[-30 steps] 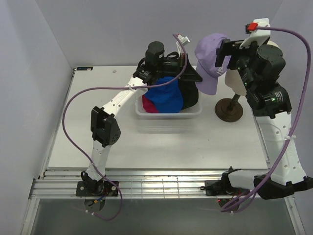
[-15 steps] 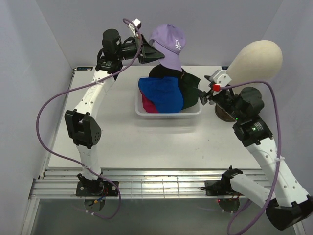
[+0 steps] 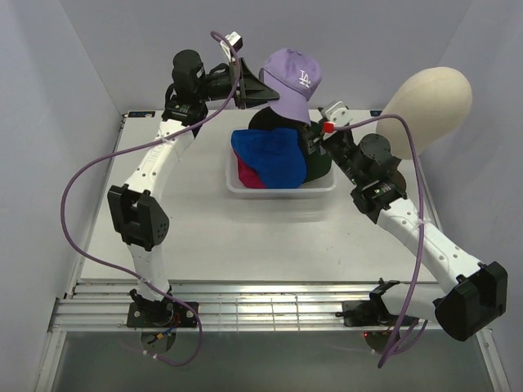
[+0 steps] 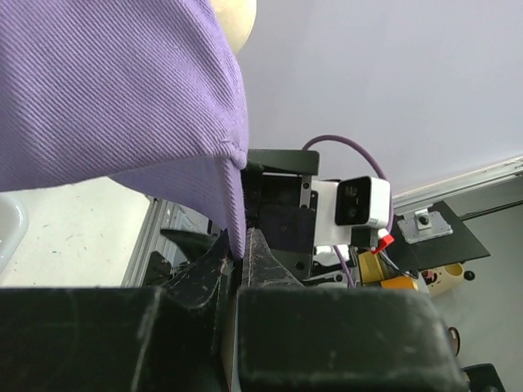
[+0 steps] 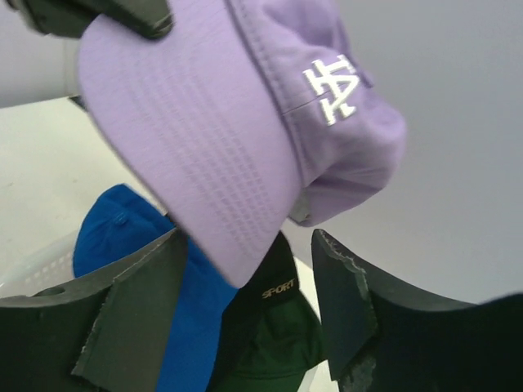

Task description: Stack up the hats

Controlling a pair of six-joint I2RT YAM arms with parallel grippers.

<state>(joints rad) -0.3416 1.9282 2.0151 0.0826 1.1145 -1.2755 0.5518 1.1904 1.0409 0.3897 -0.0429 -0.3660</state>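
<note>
The white worktop [image 3: 163, 237] carries a white plastic mesh basket [image 3: 282, 189] near its far edge, with a cream egg-shaped mannequin head [image 3: 429, 102] to its right. A bright blue cap [image 3: 270, 155], a black cap [image 5: 274, 286] and a dark green cap [image 3: 320, 163] are piled in the basket. In open air above them hangs the lavender fabric cap [image 3: 290, 82], its brim clamped by the left end effector [image 4: 239, 253]. The right end effector [image 5: 245, 302] stands with jaws apart just under the brim tip, gripping nothing. The lavender cap bears a white "LA" logo [image 5: 331, 86]. The black cap reads "SPORT" in gold.

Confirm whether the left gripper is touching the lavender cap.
Touching. The left wrist view shows the left gripper pinching the lavender cap, with the fabric edge clamped between both fingers.
</note>
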